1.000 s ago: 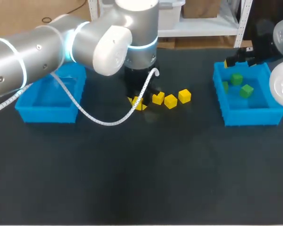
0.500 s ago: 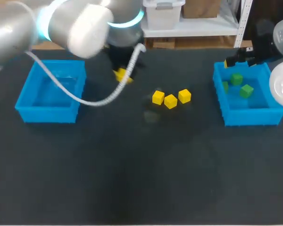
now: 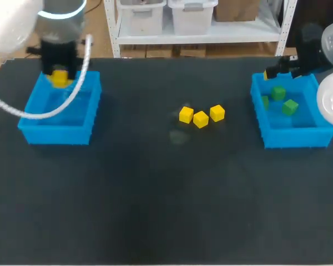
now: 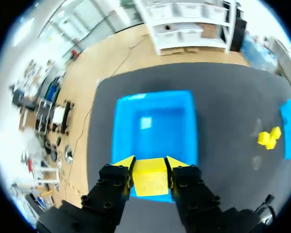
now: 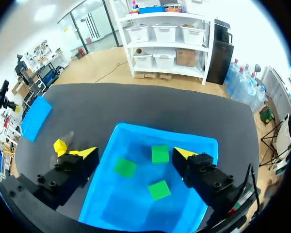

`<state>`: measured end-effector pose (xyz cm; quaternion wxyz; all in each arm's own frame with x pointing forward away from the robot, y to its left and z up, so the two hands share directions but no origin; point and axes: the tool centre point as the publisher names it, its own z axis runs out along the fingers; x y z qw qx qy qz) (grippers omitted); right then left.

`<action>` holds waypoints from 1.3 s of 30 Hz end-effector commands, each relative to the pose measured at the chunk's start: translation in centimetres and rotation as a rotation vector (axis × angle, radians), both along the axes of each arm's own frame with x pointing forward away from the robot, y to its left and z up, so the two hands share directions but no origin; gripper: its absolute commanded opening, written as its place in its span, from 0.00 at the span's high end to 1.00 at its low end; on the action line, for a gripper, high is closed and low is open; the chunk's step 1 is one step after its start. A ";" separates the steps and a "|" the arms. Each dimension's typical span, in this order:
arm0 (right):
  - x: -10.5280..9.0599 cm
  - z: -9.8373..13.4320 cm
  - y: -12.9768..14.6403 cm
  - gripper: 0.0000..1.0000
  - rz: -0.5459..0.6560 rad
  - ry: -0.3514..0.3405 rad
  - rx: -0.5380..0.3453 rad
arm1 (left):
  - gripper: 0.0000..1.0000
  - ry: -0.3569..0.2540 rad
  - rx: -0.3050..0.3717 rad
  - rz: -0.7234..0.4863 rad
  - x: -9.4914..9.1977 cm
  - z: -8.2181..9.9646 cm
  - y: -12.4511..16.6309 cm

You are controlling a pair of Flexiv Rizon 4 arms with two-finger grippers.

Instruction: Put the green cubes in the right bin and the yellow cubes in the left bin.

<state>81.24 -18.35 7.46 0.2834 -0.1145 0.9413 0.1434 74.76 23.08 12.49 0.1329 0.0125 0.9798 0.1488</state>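
So the dark bench takes up pretty much the whole scene. The left arm comes in at the far left corner, and the right arm sits along the right edge. The blue left bin is on the bench's left side, and the blue right bin is way over on the right, well apart from it. The left pincer hangs over the far end of the left bin, clenched on a yellow cube with one yellow-tipped finger pressed on each side of it. The right pincer is above the right bin with its fingers spread wide, gripping nothing. Three green cubes lie on the floor of the right bin, each apart from the others. Three more yellow cubes sit in a tight little row on the bench between the two bins, a bit closer to the right one. The left two are touching, or near enough.
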 end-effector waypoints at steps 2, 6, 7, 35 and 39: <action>-0.1 0.1 0.0 0.00 -0.002 -0.002 -0.002 | 0.00 -0.121 0.010 -0.014 -4.2 -1.7 2.1; -0.1 0.1 0.0 0.00 -0.002 -0.002 -0.002 | 0.00 -0.126 0.004 -0.011 -4.2 -2.0 2.2; -0.1 0.1 0.0 0.00 -0.002 -0.002 -0.002 | 0.00 -0.130 -0.002 -0.016 -4.0 -2.0 1.9; -0.1 0.1 0.0 0.00 -0.002 -0.002 -0.002 | 0.00 0.142 -0.361 -0.904 0.9 -4.3 -26.9; -0.1 0.1 0.0 0.00 -0.002 -0.002 -0.002 | 0.00 0.195 -0.344 -0.934 0.7 -5.9 -28.4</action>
